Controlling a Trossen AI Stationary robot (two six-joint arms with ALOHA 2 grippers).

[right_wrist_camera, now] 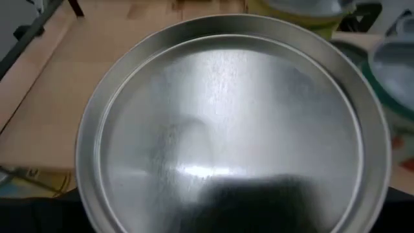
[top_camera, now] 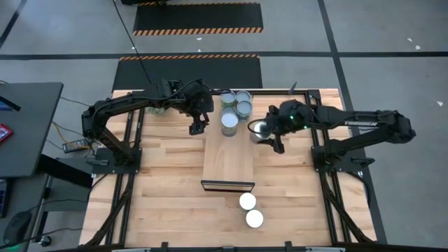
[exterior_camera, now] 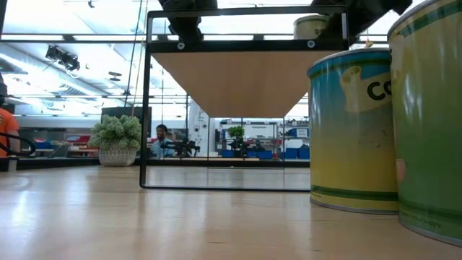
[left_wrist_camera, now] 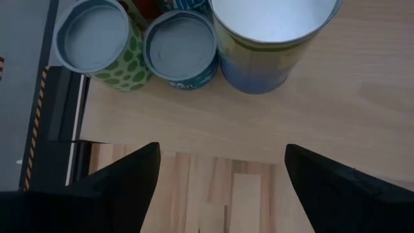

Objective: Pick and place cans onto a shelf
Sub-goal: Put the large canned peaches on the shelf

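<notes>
Right fingers (right_wrist_camera: pixel 278 200) behind can (right_wrist_camera: pixel 226 129)

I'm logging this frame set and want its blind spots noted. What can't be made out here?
- Right gripper jaws: the can fills the right wrist view, and they are too small in the high view.
- Can labels: cut off by the low view's right edge.
- Shelf top: the low view sees only its underside.

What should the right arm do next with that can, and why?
Probably carry the can sideways over the shelf and set it beside the four cans there. The right gripper seems to hold it just off the shelf's edge; the left gripper hovers open.
</notes>
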